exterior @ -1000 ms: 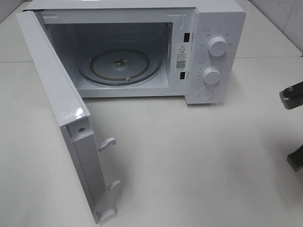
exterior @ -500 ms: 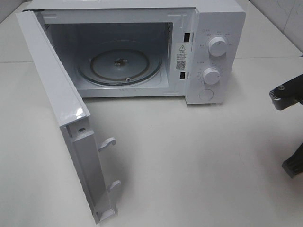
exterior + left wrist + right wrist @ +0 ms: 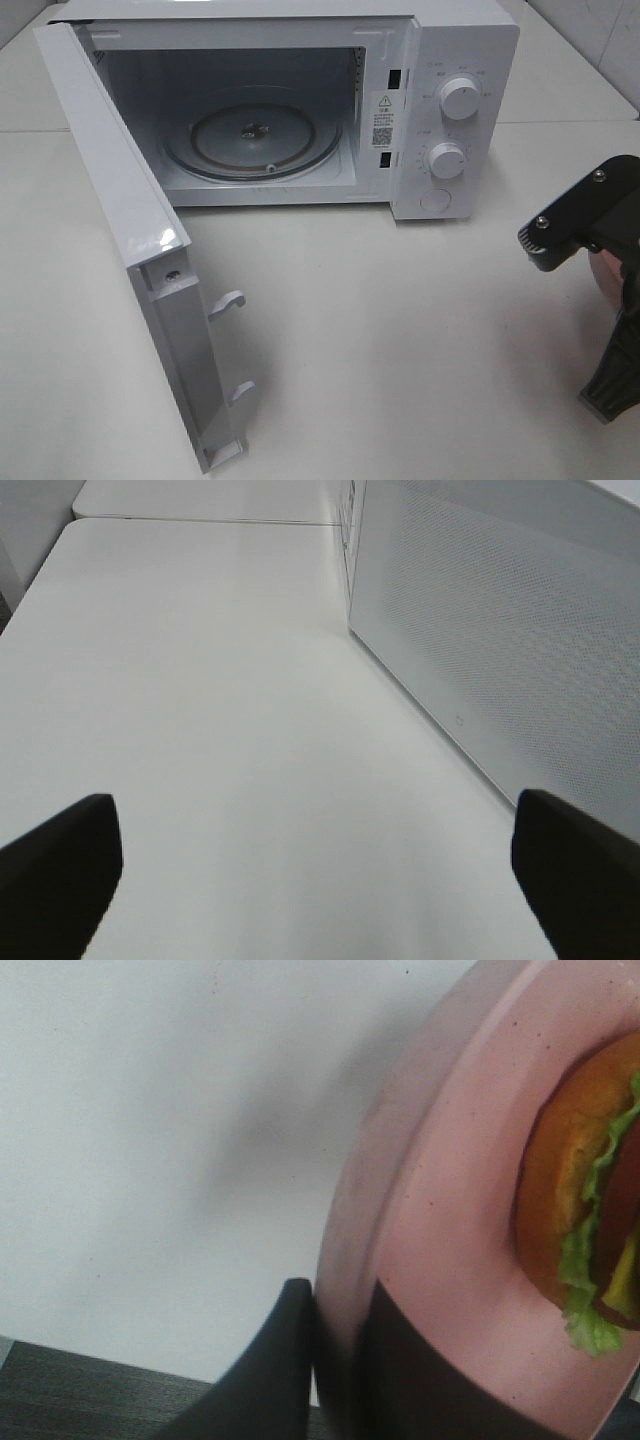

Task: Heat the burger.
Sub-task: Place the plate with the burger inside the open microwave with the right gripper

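At the right edge of the high view, the black right gripper pinches the rim of a round pink plate, its fingers narrow, one on each face. The glossy brown-bunned burger with green lettuce lies on that plate. The wrist frame cuts it off, and from above the arm hides it; only a pink sliver shows. The black left gripper stands wide, holding nothing, near the white box-shaped microwave.
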Tool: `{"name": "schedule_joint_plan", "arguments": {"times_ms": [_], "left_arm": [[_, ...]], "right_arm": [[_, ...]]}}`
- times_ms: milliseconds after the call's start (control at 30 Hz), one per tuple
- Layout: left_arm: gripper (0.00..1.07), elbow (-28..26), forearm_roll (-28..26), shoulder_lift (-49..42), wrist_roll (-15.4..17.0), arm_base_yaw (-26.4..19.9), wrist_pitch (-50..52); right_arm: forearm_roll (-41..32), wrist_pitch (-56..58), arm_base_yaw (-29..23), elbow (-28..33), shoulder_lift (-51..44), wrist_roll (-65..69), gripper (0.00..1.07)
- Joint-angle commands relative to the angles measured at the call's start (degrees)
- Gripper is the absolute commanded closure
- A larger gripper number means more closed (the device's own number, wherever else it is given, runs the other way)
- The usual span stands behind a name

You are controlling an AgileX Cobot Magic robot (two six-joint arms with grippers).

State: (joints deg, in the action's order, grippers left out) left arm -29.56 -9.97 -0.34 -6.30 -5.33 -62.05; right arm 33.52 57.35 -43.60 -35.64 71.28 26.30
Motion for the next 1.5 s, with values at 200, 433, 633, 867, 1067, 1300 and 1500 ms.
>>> {"name": "schedule_joint_plan", "arguments": {"times_ms": [200,433,633,867,1067,1300,1500], "left_arm": [[0.09,0.1,-0.2,-0.7,0.2,-0.2,0.8],[0.09,0.1,-0.2,-0.7,0.2,-0.2,0.8],[0.09,0.1,-0.2,-0.7,0.2,-0.2,0.8],[0.09,0.1,-0.2,-0.7,0.2,-0.2,0.8],[0.09,0.1,-0.2,-0.7,0.2,-0.2,0.8],[0.09,0.1,-0.2,-0.7,0.2,-0.2,0.8],[0.09,0.1,-0.2,-0.7,0.2,-0.2,0.8]], "right_arm": [[4.8,4.5,-5.8,-0.2,-0.4,-3.0,1.06],[5.1,6.8,-7.0,-0.2,-0.4,-4.7,1.05],[6.1,8.0,-7.0,-0.2,-0.4,-4.7,1.06],[6.4,8.1,-7.0,-0.2,-0.4,-4.7,1.05],[6.5,7.4,-7.0,-0.2,-0.4,-4.7,1.05],[9.0,6.6,-11.9,-0.2,-0.4,-8.3,1.04],[10.1,4.8,-14.4,-0.2,-0.4,-10.4,1.05]]}}
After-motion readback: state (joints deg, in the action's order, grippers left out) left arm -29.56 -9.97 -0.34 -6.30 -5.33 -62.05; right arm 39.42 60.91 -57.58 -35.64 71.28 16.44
